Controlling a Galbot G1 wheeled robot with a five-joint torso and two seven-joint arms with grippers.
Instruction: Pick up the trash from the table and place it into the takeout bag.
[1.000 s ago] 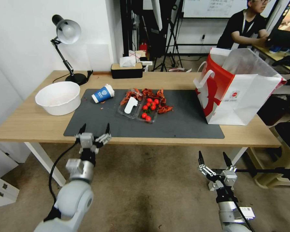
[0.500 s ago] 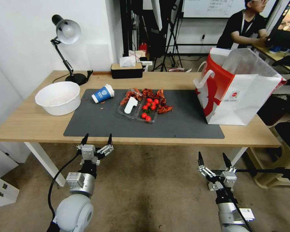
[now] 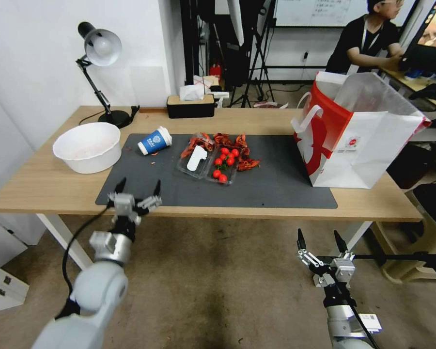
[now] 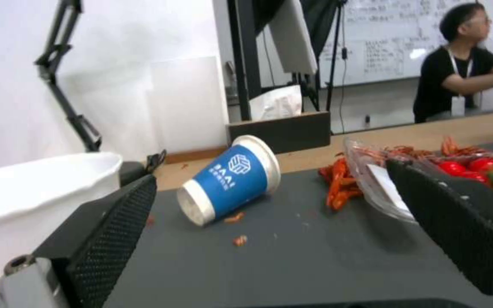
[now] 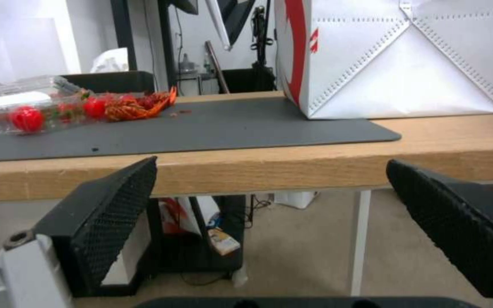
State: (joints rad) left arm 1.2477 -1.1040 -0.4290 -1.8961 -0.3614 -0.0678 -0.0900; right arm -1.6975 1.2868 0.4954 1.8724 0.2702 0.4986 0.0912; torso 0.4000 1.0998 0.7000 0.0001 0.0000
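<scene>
The left gripper (image 3: pixel 137 187), fingers spread wide and holding nothing, has risen within the last second from below the near edge of the table (image 3: pixel 43 186) to the front lip of the grey mat (image 3: pixel 286 189), lower left of centre in the head view. It has also slid slightly toward the frame's left, and now sits in line with the blue-and-white paper cup (image 3: pixel 154 141), which lies tipped on its side at the mat's upper left, well apart from the fingers. That suggests the reach for the cup is opening, with no contact made. The right gripper (image 3: pixel 318 238) hangs low at lower right, beneath the table's edge, its fingers likewise apart and empty, unmoved. The takeout bag (image 3: pixel 373 145) stands upright at the mat's right end, mouth open.

The left wrist view frames the paper cup (image 4: pixel 230 185) between the open left gripper (image 4: pixel 269 239), its base toward the camera, crumbs on the mat around it, and the big white bowl (image 4: pixel 30 188) just beside at left. The right wrist view shows the takeout bag (image 5: pixel 406 60) from table height and the open right gripper (image 5: pixel 269 239) below the tabletop.
</scene>
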